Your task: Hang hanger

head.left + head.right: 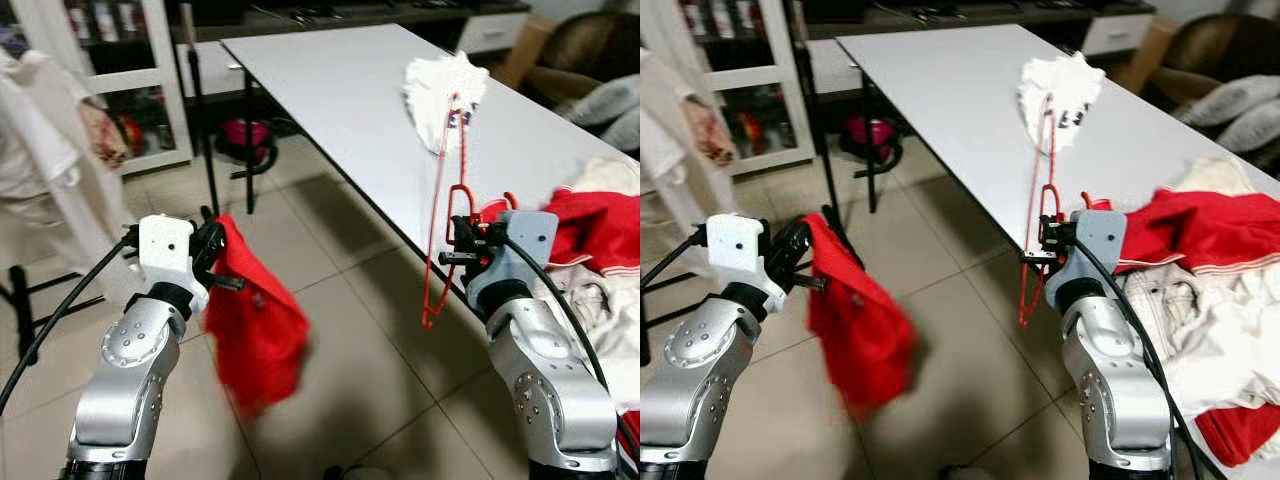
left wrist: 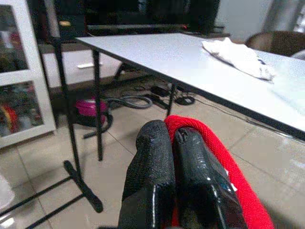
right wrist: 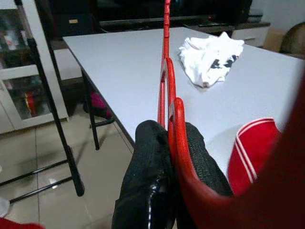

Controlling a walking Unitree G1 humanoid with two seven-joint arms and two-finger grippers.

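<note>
Beside the long white table [image 1: 340, 90], at its near edge, I see my right gripper [image 1: 462, 243] raised, with its two black fingers [image 3: 152, 162] pressed together on the red hanger [image 1: 445, 215]. This hanger stands almost upright in the grip, one thin end pointing up over the table and the other end hanging down past the table edge, above the tiled floor [image 1: 350, 340]. On my left side, the left gripper [image 1: 212, 248] is held up over the floor, well apart from the table, and its fingers [image 2: 157, 181] are closed on the edge of a red cloth [image 1: 255, 325], which hangs down loose from it. On the table lies a white crumpled garment [image 1: 445, 90], further away than the hanger. Near my right arm is a pile of red and white clothes [image 1: 595, 250] on the table.
</note>
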